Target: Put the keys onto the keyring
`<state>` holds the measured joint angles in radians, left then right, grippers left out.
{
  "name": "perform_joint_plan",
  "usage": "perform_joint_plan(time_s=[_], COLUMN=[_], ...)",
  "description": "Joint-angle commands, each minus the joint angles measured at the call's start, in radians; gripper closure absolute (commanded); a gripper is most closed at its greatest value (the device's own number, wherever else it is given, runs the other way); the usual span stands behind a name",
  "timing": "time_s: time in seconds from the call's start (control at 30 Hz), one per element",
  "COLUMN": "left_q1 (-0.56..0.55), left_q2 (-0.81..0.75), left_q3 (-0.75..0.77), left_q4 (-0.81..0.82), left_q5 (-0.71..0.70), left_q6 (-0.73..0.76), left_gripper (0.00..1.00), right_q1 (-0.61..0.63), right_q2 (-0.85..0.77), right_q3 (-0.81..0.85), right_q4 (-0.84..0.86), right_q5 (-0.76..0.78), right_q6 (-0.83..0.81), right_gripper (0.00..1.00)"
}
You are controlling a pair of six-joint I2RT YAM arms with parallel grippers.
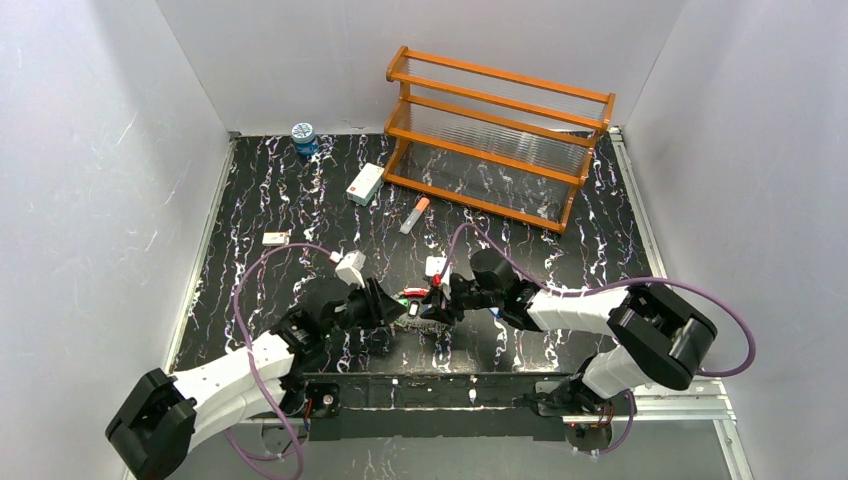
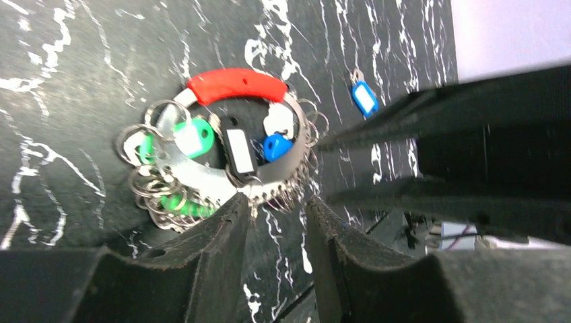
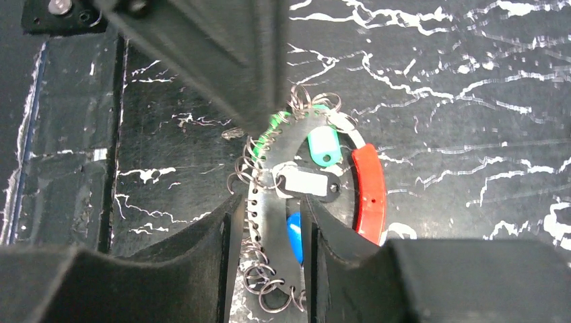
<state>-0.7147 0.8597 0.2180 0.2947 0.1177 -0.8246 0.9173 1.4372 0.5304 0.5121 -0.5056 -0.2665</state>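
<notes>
Little room round the keyring (image 2: 236, 86) — left tool (image 2: 276, 205) apart at its rim, right tool (image 3: 271, 210) open above its band, not gripping.

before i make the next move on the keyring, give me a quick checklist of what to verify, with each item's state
1. Keyring within reach of both grippers: ok.
2. Right gripper straddling the keyring's metal side: not ok, it is open above it.
3. Right jaws actually clamped on it: not ok, they are open.
4. Left gripper with jaws apart, tips at the keyring's edge, holding nothing: ok.
5. Loose blue key on the keyring: not ok, it lies on the table, apart from it.
6. Keyring's opening located: cannot tell, no gap shows in either wrist view.
</notes>
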Motion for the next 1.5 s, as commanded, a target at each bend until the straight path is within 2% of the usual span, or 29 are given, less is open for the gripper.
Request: perform_joint_plan(time_s=[0.0,0.13,0.33,0.53,0.67,0.93,1.27,1.47], left_q1=[-0.065,-0.116,-0.123,-0.127,-0.135,-0.157,-0.191,-0.2], left_q2=[-0.014,0.014,0.062,0.127,0.118,0.037,0.142,0.177], left_q3=[-0.023,-0.03,-0.038,-0.018,-0.017,0.01,0.05,0.051], left_q4=[0.03,0.03,0.028,0.067,0.05,-0.035,0.01,0.021], left_q5=[0.015,-0.019,-0.065,-0.041,-0.04,-0.104,-0.104,-0.145], left_q6=[-0.037,-0.038,-0.022,-0.01,-0.008,-0.003,0.02,0.026], left_gripper=[0.65,0.66,0.68,0.69,0.72,0.71,0.73,0.69], right_q1=[-0.037,-0.062,-0.072,-0.074,-0.074,-0.074,-0.074,-0.075], right_q2=[-0.027,-0.038,-0.042,-0.042,-0.043,-0.037,-0.035,-0.037], right_q3=[-0.012,-0.027,-0.024,-0.024,-0.023,-0.015,-0.013,-0.013], right_q4=[0.09,0.104,0.072,0.055,0.049,0.041,0.03,0.022], right_q5=[0.015,0.01,0.019,0.017,0.018,0.014,0.016,0.017], right_q6=[0.127,0.152,0.149,0.142,0.139,0.135,0.13,0.127], right_gripper=[0.56,0.55,0.53,0.53,0.53,0.53,0.53,0.53])
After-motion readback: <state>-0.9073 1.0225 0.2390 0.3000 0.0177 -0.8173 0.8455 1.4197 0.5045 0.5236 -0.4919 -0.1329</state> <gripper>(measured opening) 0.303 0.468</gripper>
